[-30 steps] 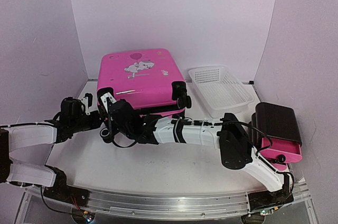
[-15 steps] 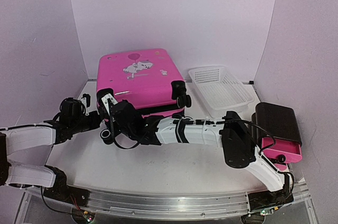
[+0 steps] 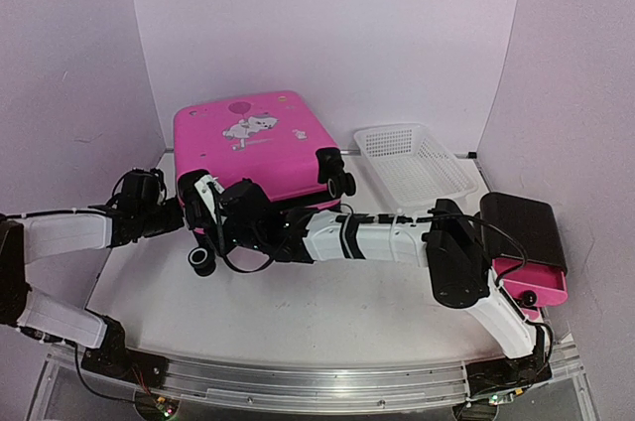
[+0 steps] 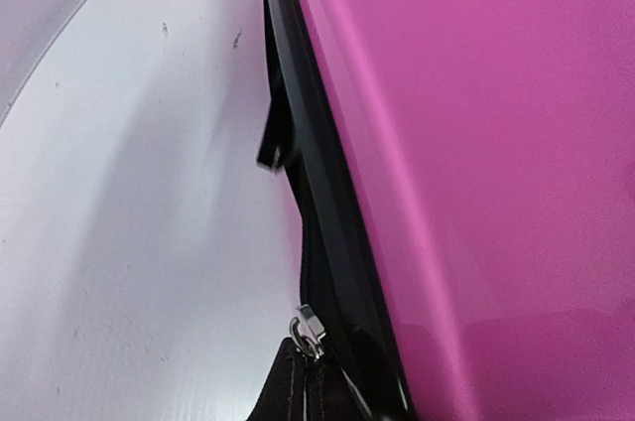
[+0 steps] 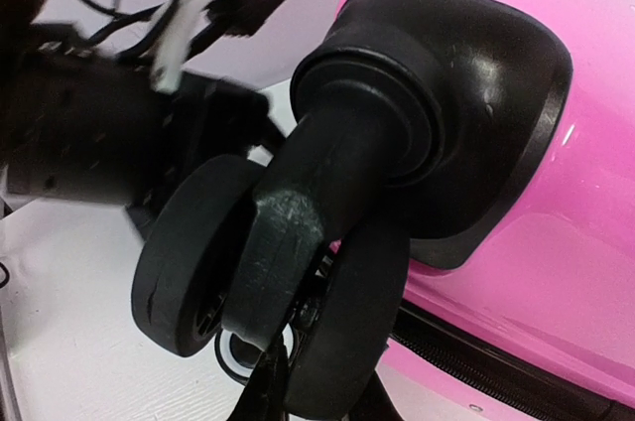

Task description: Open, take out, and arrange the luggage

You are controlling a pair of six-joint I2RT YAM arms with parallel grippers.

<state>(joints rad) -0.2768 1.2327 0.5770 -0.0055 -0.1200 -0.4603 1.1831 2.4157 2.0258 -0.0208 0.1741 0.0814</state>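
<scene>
Pink luggage [image 3: 253,148] lies closed; at its left edge we should draw the zipper pull [image 4: 306,326] steadily along the band. We cannot tell whether the left gripper [image 3: 182,213] or the right gripper [image 3: 206,240] is clenched.

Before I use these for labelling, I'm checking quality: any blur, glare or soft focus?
Top external: evenly lit, the luggage crisp. Left wrist: zipper band soft, very close to the lens. Right wrist: wheel fairly sharp, glare on its housing, background blurred.
</scene>
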